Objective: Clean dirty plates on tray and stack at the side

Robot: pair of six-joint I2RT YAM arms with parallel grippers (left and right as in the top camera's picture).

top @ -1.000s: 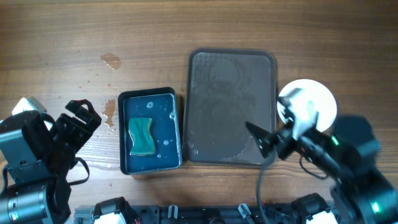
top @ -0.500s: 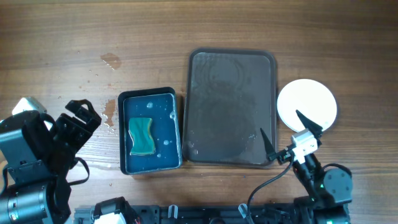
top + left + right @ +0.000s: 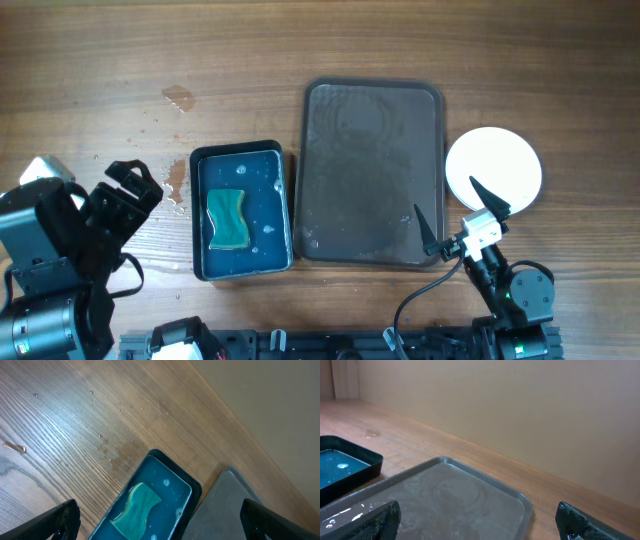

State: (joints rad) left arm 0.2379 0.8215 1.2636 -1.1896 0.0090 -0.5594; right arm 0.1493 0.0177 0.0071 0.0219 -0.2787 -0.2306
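Note:
The dark brown tray (image 3: 372,170) lies in the middle of the table with nothing on it; its wet surface shows faint ring marks. To its right, a plain white plate (image 3: 502,160) rests on the wood; whether others lie under it I cannot tell. My right gripper (image 3: 444,196) is open at the tray's near right corner, with one finger over the tray rim and the other by the plate's near edge. The right wrist view shows the tray (image 3: 455,500) between the wide-open fingers of that gripper (image 3: 480,522). My left gripper (image 3: 138,182) is open and empty at the far left.
A smaller dark blue tray (image 3: 275,200) holding water and a green sponge (image 3: 228,220) sits left of the brown tray. In the left wrist view the sponge (image 3: 137,510) lies ahead of the open left gripper (image 3: 165,522). Water drops (image 3: 178,97) mark the wood.
My right arm has drawn back from over the plate toward the table's front edge, so the whole plate now shows. The left arm has not moved.

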